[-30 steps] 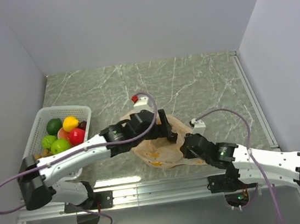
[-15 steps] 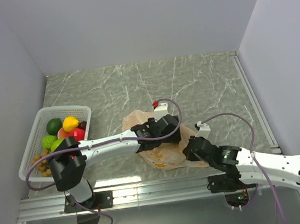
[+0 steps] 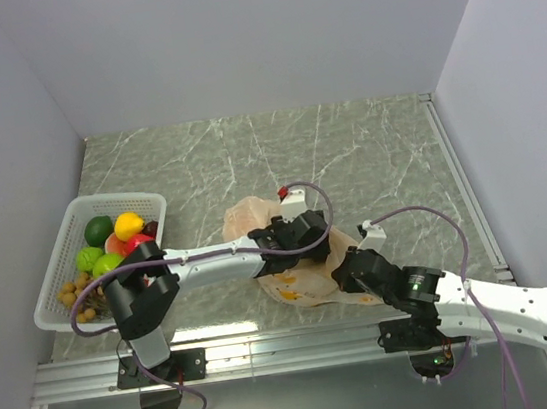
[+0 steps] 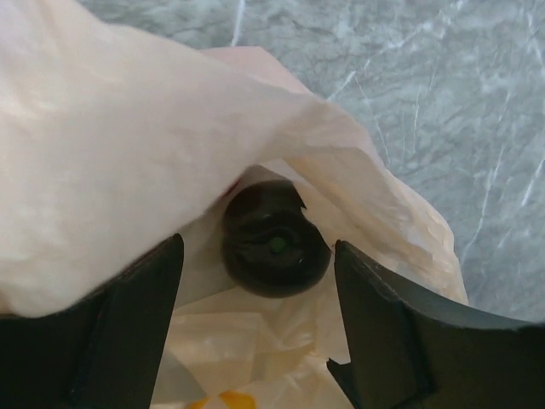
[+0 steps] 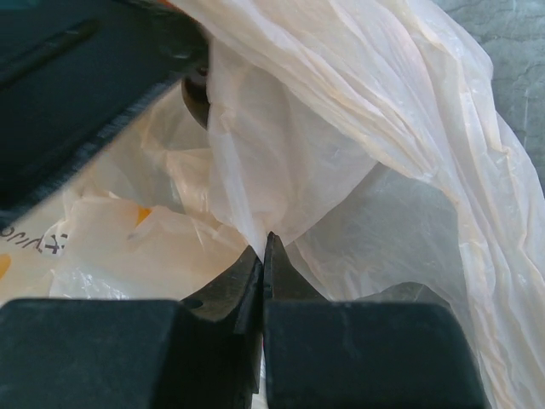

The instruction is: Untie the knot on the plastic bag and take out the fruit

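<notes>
The pale-peach plastic bag (image 3: 309,279) lies crumpled mid-table with its mouth open; no knot shows. In the left wrist view my left gripper (image 4: 258,256) is open inside the bag (image 4: 128,153), its fingers either side of a dark purple fruit (image 4: 275,252) without touching it. From above the left gripper (image 3: 298,254) sits over the bag. My right gripper (image 5: 266,245) is shut on a fold of the bag (image 5: 341,128), holding its near-right edge up (image 3: 347,273). Other fruits, a lemon (image 3: 128,224), green ones (image 3: 98,229) and a red apple (image 3: 140,243), lie in the basket.
A white lattice basket (image 3: 73,213) stands at the left edge with fruit and tan berries (image 3: 78,291). White walls close in the left, back and right. The left arm stretches across the table front from the basket to the bag.
The left gripper moved slightly right over the bag and now sits in its mouth around the purple fruit. The right gripper stays shut on the bag edge.
</notes>
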Motion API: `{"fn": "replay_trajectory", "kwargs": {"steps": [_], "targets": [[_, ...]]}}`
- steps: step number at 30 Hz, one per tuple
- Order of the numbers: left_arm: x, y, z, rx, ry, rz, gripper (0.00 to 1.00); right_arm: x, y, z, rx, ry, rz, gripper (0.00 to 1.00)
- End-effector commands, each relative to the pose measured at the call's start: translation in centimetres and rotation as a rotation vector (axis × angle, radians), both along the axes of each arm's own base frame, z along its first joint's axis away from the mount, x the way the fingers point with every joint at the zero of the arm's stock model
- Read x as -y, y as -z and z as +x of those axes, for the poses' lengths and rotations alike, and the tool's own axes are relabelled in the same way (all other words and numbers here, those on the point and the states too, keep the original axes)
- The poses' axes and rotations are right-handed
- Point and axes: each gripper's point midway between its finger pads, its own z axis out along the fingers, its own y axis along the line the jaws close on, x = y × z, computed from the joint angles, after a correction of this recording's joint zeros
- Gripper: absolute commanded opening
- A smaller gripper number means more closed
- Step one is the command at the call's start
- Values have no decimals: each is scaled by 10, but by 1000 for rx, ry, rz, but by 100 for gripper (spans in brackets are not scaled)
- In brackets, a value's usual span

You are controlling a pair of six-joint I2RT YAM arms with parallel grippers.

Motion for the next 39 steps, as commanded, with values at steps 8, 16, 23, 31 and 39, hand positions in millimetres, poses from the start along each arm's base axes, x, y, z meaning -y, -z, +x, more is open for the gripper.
{"fn": "replay_trajectory", "kwargs": {"steps": [8, 16, 23, 31, 39], "targets": [[33, 28, 17, 7, 52, 69, 77, -5, -1, 4, 8, 7, 7, 0], [22, 33, 12, -16, 48, 82, 37, -2, -2, 5, 13, 20, 3, 0], [3, -54, -27, -1, 201, -106, 13, 8, -5, 9, 29, 56, -41, 0], [-51, -160, -32, 81, 316, -330, 14, 7, -7, 13, 34, 54, -75, 0], [-339, -130, 73, 176, -679, -40, 16, 4, -11, 13, 48, 29, -65, 0]]}}
